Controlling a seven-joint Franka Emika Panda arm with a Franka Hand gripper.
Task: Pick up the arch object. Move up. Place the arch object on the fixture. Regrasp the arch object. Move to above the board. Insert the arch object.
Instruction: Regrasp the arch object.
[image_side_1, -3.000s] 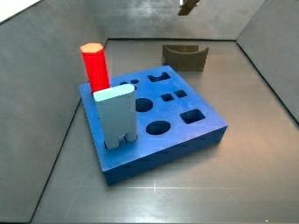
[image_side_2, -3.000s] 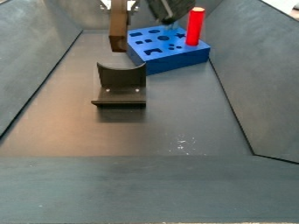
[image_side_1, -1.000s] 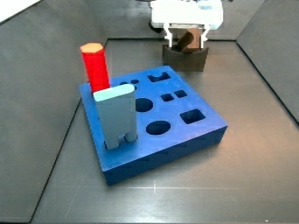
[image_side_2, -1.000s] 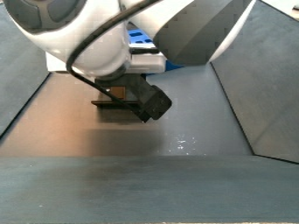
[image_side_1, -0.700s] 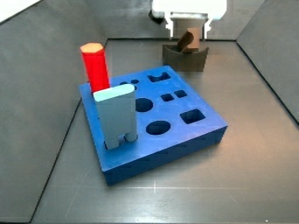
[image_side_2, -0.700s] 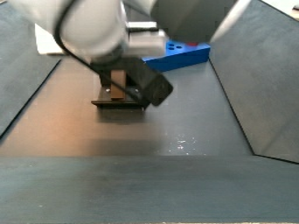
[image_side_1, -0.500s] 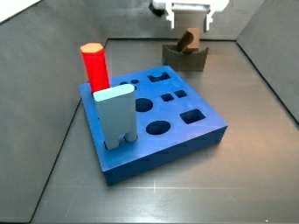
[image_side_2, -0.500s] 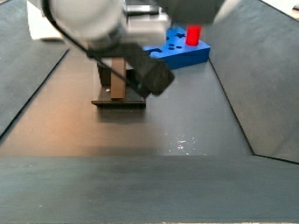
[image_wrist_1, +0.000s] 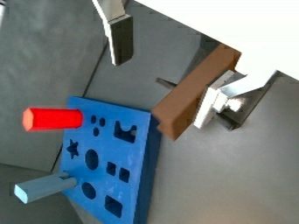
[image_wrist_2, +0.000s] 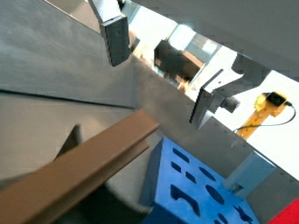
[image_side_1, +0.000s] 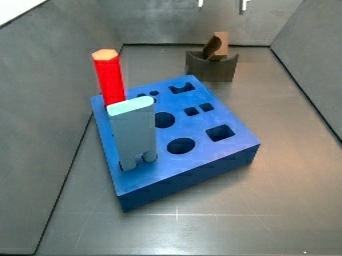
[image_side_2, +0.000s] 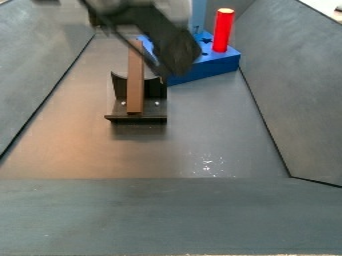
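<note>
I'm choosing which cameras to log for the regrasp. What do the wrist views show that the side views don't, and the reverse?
Only the wrist views show the hand clearly: it is open, with its fingers spread wide and the arch object beyond them. Only the side views show the whole fixture that the arch object leans in, with the hand barely visible at the top edge in a side view. Both show the board and the red cylinder.
</note>
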